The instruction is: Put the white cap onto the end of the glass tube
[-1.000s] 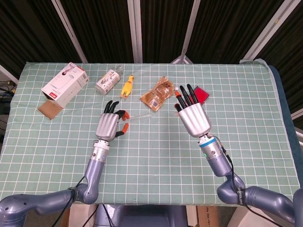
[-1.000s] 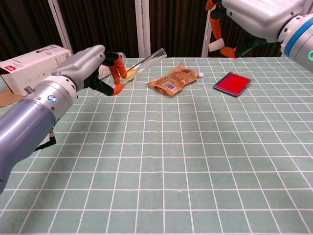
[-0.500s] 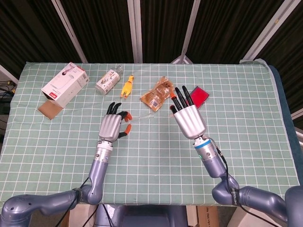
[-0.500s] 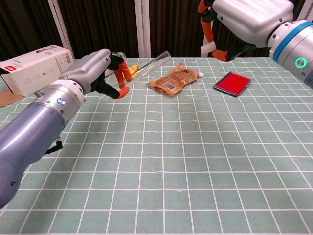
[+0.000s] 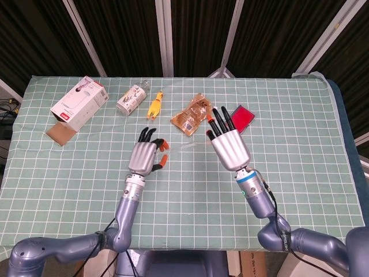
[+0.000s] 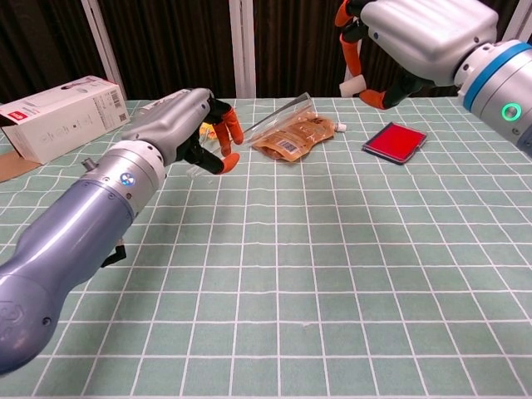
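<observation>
My left hand (image 5: pixel 147 157) (image 6: pixel 181 125) holds the clear glass tube (image 6: pixel 274 115) above the cloth, its open end slanting up to the right. In the head view the tube (image 5: pixel 184 146) is a faint line between the hands. My right hand (image 5: pixel 228 145) (image 6: pixel 420 37) is raised to the right of it and pinches the small white cap (image 6: pixel 353 86) between orange-tipped fingers. The cap hangs a short way right of the tube's end, not touching it. The head view hides the cap behind the hand.
On the green checked cloth (image 5: pixel 184 190) lie an orange snack pouch (image 5: pixel 192 113), a red flat case (image 5: pixel 242 116), a yellow rubber chicken (image 5: pixel 154 105), a small bottle (image 5: pixel 131 98), a white and red box (image 5: pixel 79 101) and a brown card (image 5: pixel 62 133).
My left hand has carried the tube to the right, toward the middle. My right hand has shifted left with the cap, so the gap between tube end and cap has shrunk.
</observation>
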Robot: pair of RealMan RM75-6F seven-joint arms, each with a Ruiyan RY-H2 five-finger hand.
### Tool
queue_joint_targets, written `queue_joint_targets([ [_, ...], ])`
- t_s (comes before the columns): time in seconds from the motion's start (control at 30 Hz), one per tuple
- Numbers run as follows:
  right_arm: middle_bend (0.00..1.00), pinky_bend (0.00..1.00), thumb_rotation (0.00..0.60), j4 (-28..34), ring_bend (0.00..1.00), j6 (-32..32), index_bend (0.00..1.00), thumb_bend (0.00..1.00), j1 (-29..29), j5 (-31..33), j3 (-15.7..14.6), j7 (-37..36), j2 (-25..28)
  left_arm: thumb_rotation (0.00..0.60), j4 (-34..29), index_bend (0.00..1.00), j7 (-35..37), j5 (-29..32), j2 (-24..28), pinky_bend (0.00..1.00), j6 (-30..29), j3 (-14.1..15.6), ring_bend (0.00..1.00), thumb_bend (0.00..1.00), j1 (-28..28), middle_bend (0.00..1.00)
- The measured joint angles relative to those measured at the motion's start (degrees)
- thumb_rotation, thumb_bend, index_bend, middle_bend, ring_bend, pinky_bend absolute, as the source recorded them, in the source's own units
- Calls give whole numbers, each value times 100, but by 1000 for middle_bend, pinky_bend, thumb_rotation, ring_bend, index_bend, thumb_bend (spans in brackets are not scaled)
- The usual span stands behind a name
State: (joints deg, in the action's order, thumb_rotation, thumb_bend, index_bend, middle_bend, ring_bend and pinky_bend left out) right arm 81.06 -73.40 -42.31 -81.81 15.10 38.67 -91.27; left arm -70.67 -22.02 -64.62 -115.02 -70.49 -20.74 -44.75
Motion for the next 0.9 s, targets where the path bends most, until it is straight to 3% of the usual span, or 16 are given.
queue_joint_targets([
  [0.9,210,0,600,-149,0,-2,585,364,-143,-33,12,106,-223,600,-17,516,6,-45,-28,0,-55,-13,121,632,20,535],
])
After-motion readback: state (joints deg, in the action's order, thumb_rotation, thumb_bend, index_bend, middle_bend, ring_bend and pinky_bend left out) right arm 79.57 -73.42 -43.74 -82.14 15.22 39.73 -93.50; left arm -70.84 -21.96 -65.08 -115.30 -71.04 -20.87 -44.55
